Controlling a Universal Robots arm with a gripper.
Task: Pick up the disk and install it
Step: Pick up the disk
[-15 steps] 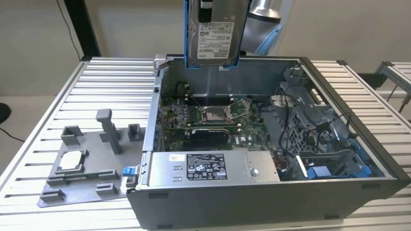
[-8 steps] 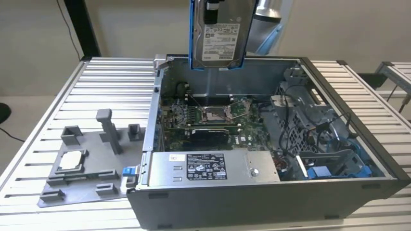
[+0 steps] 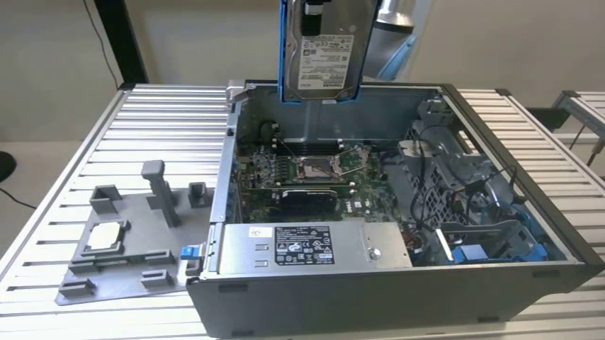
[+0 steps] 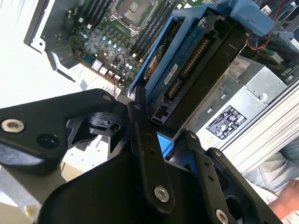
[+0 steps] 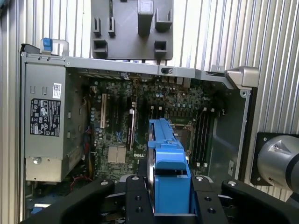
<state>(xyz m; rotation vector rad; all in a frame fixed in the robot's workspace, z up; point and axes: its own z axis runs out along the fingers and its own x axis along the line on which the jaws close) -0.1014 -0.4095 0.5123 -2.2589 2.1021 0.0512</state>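
Now aloft: disk (image 3: 324, 53) gripped over the open case (image 3: 397, 283)

The end effector (image 5: 167, 186) is clenched on the disk, its black fingers (image 5: 136, 198) pressing the blue carrier (image 5: 170, 163) from either side. In the exterior view the disk hangs upright, label toward the camera, above the case's far edge and clear of the motherboard (image 3: 312, 170). Toward the exterior view's left, just beside the case, a grey fixture (image 3: 142, 255) lies on the slatted worktop (image 3: 161, 120), a small square chip (image 3: 104, 235) resting on it.
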